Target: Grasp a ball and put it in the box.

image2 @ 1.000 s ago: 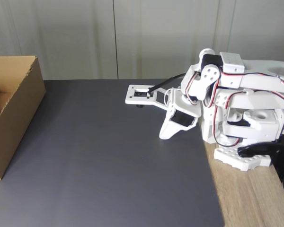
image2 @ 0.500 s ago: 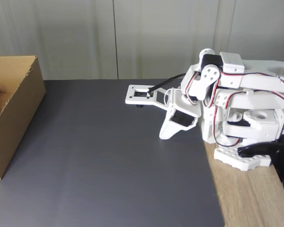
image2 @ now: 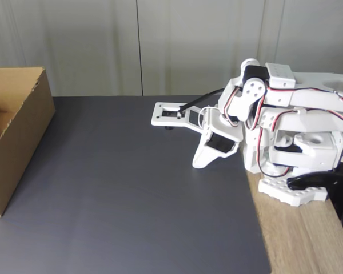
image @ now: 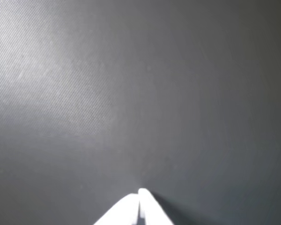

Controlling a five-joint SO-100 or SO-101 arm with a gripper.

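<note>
Cropping box (image2: 14, 134) at left edge

Arm folded, gripper (image2: 199, 162) closed, nearly level.

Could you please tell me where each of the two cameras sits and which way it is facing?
Wrist view: rides on the arm, looking down at the dark grey mat; the white gripper tips, closed together, enter from below.
Fixed view: stands in front, raised, facing the wall; brown cardboard box at left, folded white arm at right, its gripper resting on the mat.
Shared: mat and gripper.
</note>
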